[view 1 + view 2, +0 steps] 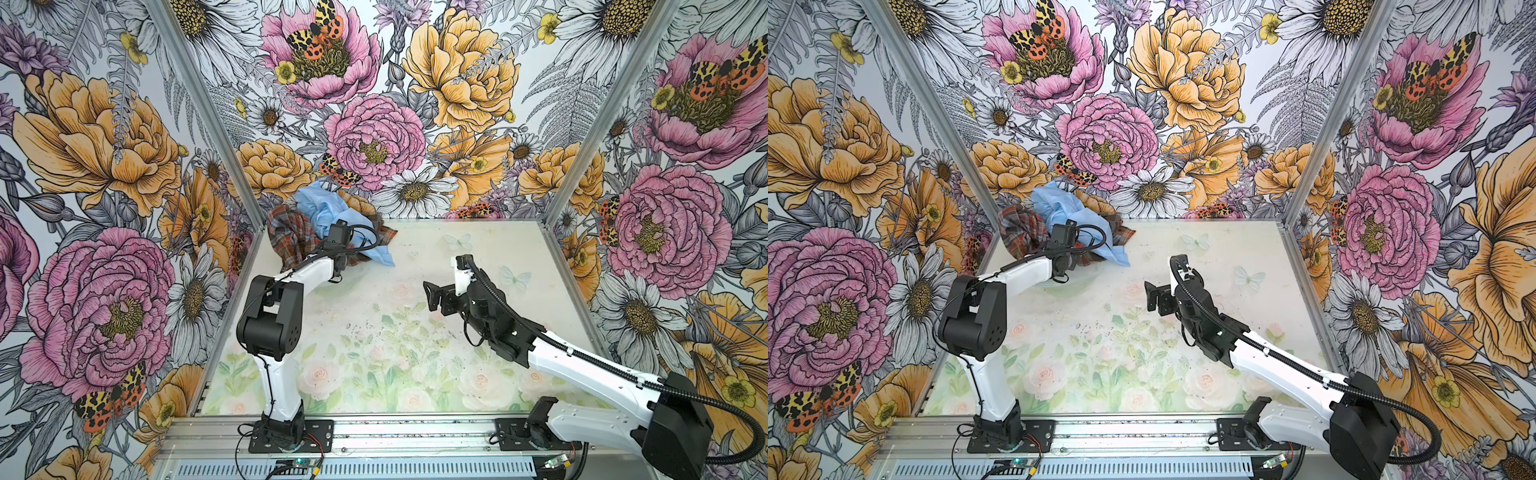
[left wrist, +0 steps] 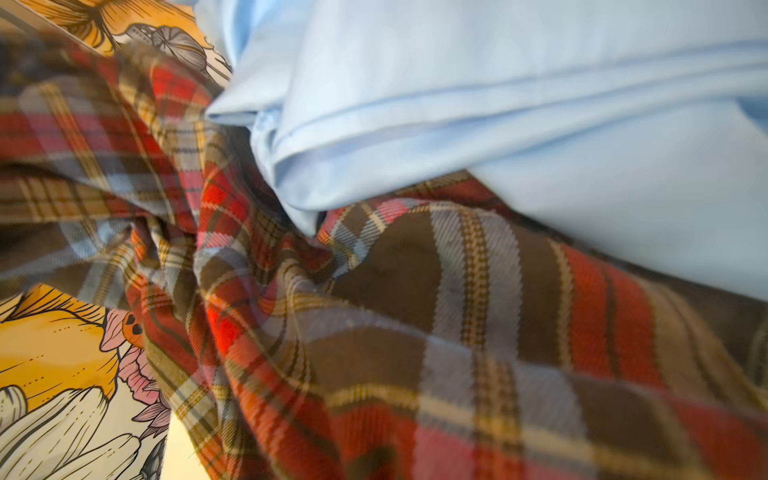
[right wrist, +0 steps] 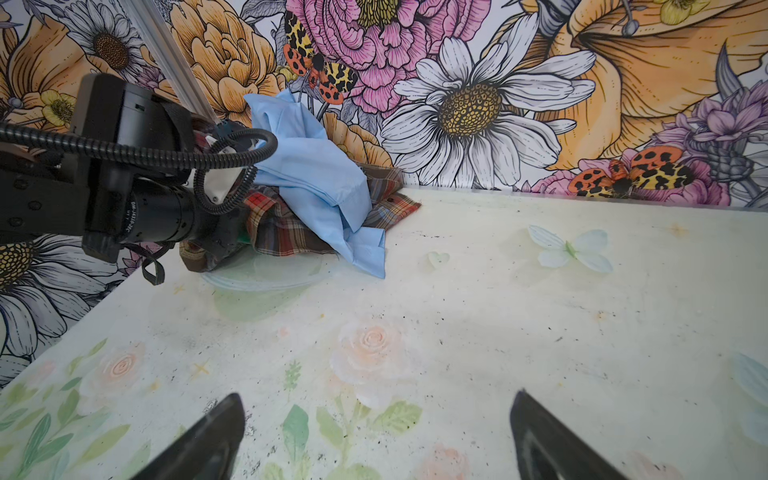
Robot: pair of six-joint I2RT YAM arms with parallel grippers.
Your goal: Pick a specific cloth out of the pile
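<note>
Floral-print table (image 1: 457,257): the pile (image 1: 320,212) sits upper left in both top views, with the emerald cloth unseen (likely buried). The left gripper (image 1: 340,268) is clenched among plaid shirt (image 1: 286,232) folds, its catch unclear; lift slowly and check for green. The right gripper (image 3: 376,415) gapes, idle.

Whole cell is wrapped in loud floral wallpaper. The back wall (image 1: 374,104) and both side walls (image 1: 830,187) are covered in huge pink peonies, orange-yellow blooms, white daisies and grey ferns, with orange-and-black spotted moths (image 1: 318,39) dotted around. Bare aluminium posts (image 1: 201,104) run up the two back corners. The desk (image 1: 415,353) has a washed-out print of pale roses, green leaves and faint blue butterflies (image 3: 569,249), and it's pretty grubby with dark specks around the middle. A silver aluminium rail (image 1: 415,434) runs along the front edge. Lighting is bright and even.
</note>
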